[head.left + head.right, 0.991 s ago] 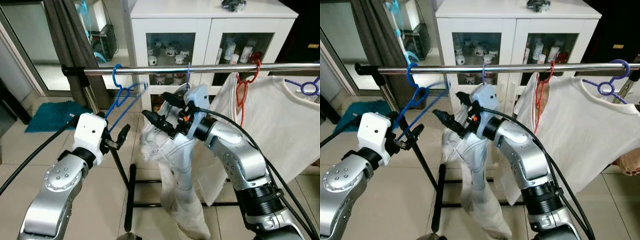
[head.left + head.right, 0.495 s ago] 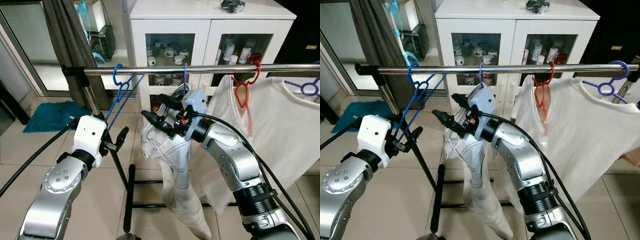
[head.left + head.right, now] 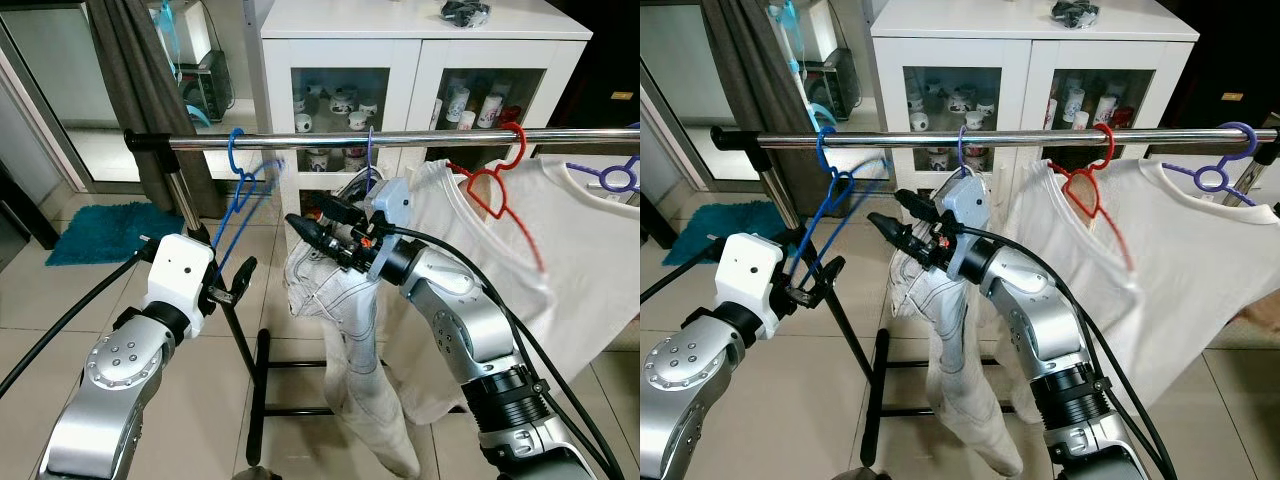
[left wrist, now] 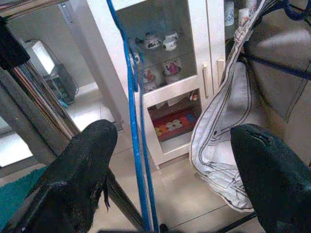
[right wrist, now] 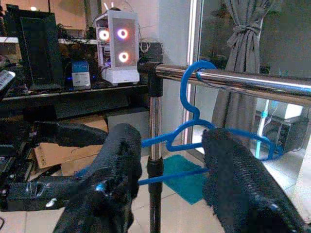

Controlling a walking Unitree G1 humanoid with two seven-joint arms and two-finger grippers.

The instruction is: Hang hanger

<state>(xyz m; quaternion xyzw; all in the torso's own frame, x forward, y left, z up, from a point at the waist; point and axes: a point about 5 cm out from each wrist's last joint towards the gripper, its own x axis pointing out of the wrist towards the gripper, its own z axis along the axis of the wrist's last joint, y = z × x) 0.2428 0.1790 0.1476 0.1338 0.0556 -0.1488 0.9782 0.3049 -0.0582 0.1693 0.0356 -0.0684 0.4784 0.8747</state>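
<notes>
Your right wrist view shows the blue hanger (image 5: 204,131) hooked near the left end of the rail (image 3: 400,139). Four hangers are hooked on the rail; three carry clothes. Your right gripper (image 3: 315,228) is spread open just under the rail, empty. Your left gripper (image 3: 232,283) gapes open below the blue hanger.

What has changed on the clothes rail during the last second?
The red hanger with the white shirt has turned from edge-on to broadside, so the shirt now spreads wide. The empty blue hanger swings slightly. The right tool has shifted a little by the hung trousers, open, holding nothing. The left tool and the rail stayed as they were.
</notes>
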